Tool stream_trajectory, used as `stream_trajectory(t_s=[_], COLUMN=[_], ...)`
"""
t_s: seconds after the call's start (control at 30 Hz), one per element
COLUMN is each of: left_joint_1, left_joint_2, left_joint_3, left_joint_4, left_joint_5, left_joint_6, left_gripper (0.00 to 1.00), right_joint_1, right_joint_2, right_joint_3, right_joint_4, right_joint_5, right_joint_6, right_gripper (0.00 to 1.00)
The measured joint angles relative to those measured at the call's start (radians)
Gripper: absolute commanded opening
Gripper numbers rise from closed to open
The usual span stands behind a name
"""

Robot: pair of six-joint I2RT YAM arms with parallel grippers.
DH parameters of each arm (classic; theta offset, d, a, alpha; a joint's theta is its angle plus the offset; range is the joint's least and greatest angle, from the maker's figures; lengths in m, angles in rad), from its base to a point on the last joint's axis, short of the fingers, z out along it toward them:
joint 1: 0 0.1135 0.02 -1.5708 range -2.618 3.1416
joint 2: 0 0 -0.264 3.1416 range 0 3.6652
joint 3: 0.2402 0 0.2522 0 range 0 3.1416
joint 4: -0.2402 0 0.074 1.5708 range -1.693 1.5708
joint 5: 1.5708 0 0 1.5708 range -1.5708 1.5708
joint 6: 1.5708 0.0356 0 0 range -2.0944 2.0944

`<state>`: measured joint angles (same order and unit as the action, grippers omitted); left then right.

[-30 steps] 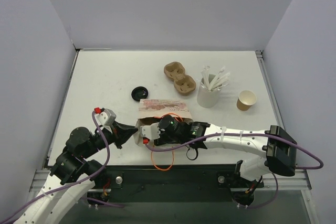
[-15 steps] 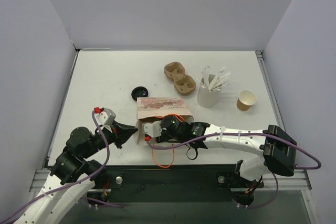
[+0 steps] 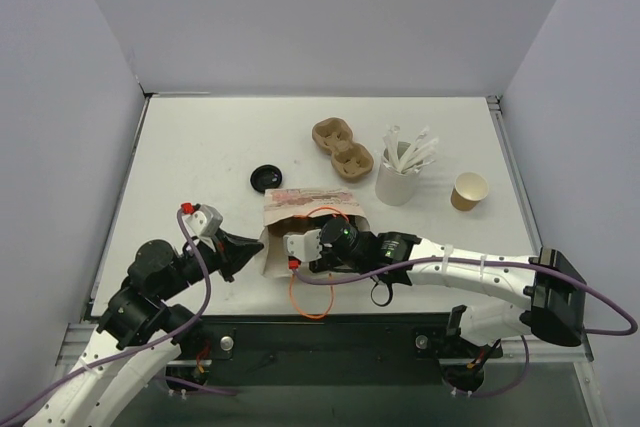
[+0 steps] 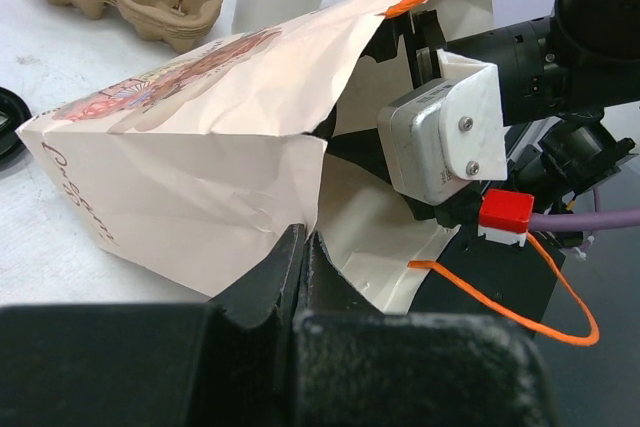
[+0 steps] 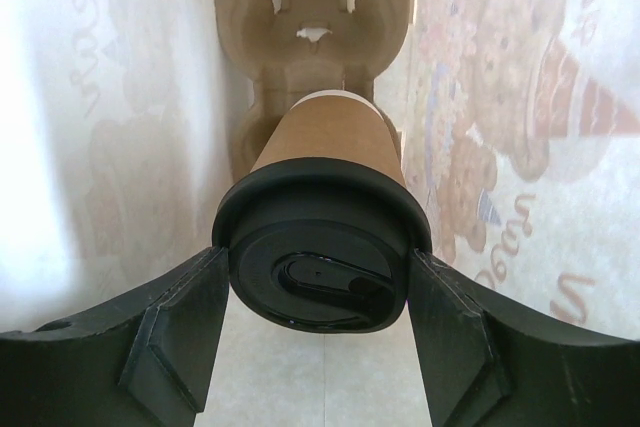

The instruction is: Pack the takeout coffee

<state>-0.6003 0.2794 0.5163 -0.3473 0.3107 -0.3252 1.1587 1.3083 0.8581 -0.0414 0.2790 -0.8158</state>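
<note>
- Paper bag, printed with bears, lies on its side on the table. Its mouth faces the arm bases.
- Left gripper: jaws closed tight, pinching the bag's left lip at the mouth. The paper there is creased and lifted, which holds the mouth agape.
- Right gripper: reached in through the bag's mouth, jaws spread wide and clamped on the takeout coffee.
- One finger presses each side of the cup's black lid.
- Takeout coffee: a kraft-brown cup, inside the bag and lying along the bag's length. The lid end is nearest the wrist camera and the base points toward the bag's closed end.
- Moulded carrier sits deeper in the bag, beyond the cup. The cup's base meets its nearer cavity. I cannot tell whether it is fully seated.
- Outside the bag:
  - a loose black lid just off its far-left corner
  - a stack of carriers just beyond its far edge
  - a white cup of sticks to its far right
  - an open kraft cup further right, well apart from the bag
</note>
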Motion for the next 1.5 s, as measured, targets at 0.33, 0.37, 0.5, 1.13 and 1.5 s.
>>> stream_trajectory(t_s=[0.33,0.37,0.5,1.13,1.5], left_joint_1=[0.000,0.000,0.000,0.000,0.000], left_joint_2=[0.017,0.017,0.018,0.021,0.025], left_joint_3=[0.000,0.000,-0.001,-0.006,-0.006], left_joint_4=[0.016,0.016,0.017,0.036,0.045], left_joint_5=[0.001,0.001,0.001,0.002,0.003], left_joint_6=[0.005,0.006,0.008,0.008,0.008], left_gripper=[0.00,0.00,0.00,0.00,0.00], right_joint_1=[-0.013,-0.017,-0.027,-0.039,-0.039], right_joint_2=[-0.004,-0.004,-0.004,0.015,0.031], right_joint_3=[0.000,0.000,0.000,0.013,0.038], right_joint_4=[-0.041,-0.043,-0.048,-0.092,-0.125], right_joint_5=[-0.006,-0.006,-0.006,-0.034,-0.024], right_joint_6=[-0.004,-0.006,-0.016,-0.032,-0.053], right_gripper=[0.37,0.37,0.37,0.37,0.36])
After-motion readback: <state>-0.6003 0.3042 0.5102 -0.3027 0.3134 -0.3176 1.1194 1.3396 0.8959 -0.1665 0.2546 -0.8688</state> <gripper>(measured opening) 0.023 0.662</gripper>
